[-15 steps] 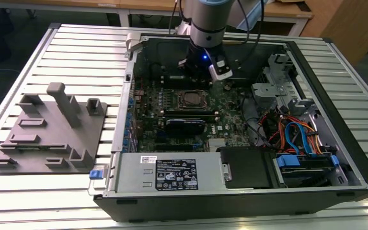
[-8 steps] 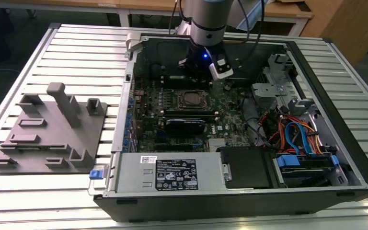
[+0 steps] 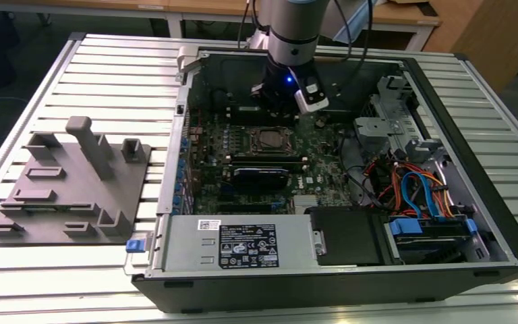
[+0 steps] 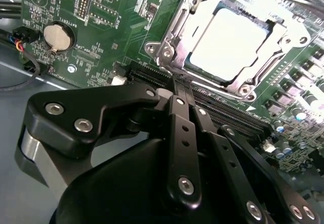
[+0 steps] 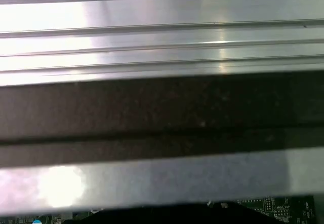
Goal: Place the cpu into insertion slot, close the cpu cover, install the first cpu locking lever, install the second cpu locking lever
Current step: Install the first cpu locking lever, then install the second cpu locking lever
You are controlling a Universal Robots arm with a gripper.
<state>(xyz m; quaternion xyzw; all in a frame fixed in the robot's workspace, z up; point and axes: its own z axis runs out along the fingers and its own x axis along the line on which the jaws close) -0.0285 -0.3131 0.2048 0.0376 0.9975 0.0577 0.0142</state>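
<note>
The cpu (image 4: 230,41) lies flat in the insertion slot (image 3: 268,140) on the green motherboard, its metal top glaring bright in the second wrist view. The silver cpu cover (image 4: 174,39) lies down around the chip, which shows through its square cut-out. My gripper (image 4: 183,88) hovers just off the socket's edge with its black fingers (image 4: 180,133) pressed together and nothing between them. In the exterior view my gripper (image 3: 282,113) hangs inside the open computer case, just behind the socket. I cannot tell how the locking levers stand.
The black case wall (image 3: 475,121) rings the board. Memory sticks (image 3: 261,162) lie in front of the socket, and a coin battery (image 4: 55,35) sits off to its side. Cables and a drive bay (image 3: 421,196) fill the exterior view's right. A grey fixture block (image 3: 70,182) stands on the slatted table (image 3: 106,67).
</note>
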